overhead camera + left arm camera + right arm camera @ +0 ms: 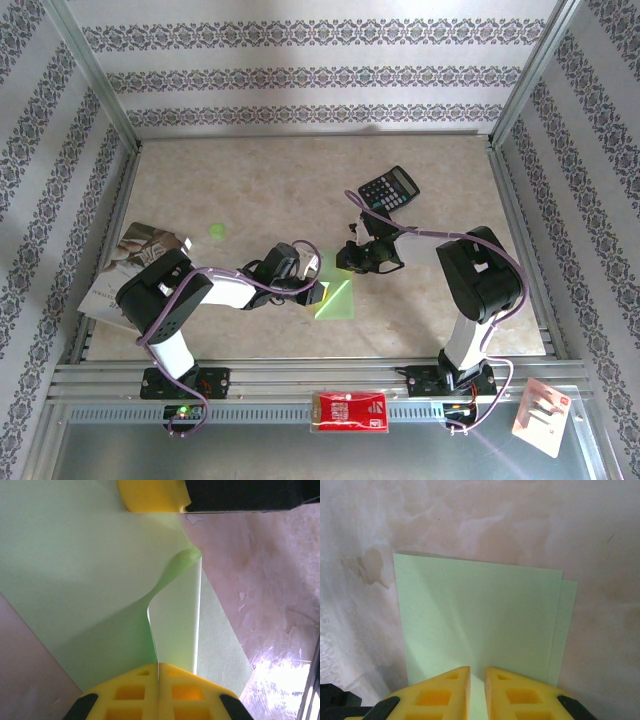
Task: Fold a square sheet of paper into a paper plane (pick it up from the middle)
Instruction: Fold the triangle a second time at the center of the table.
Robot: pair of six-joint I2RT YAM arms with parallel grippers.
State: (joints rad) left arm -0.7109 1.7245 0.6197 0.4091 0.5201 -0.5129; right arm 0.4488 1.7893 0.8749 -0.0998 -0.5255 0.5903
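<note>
While it lies on the counter [250, 180], the pale green square sheet of paper [338, 300], folded double with edges offset, has a ridge pinched in the closed left jaws, the right jaws narrowly parted above it.

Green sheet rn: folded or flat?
Folded. Right wrist view: the square sheet of paper shows two stacked layers, edges offset on the right. Left fingers pinch a curling part.

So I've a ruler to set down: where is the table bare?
Bare: the far stretch behind the green dot, left of the calculator; also the near strip right of the square sheet of paper. Crowded mid-table, where the left tool and right tool meet it.
</note>
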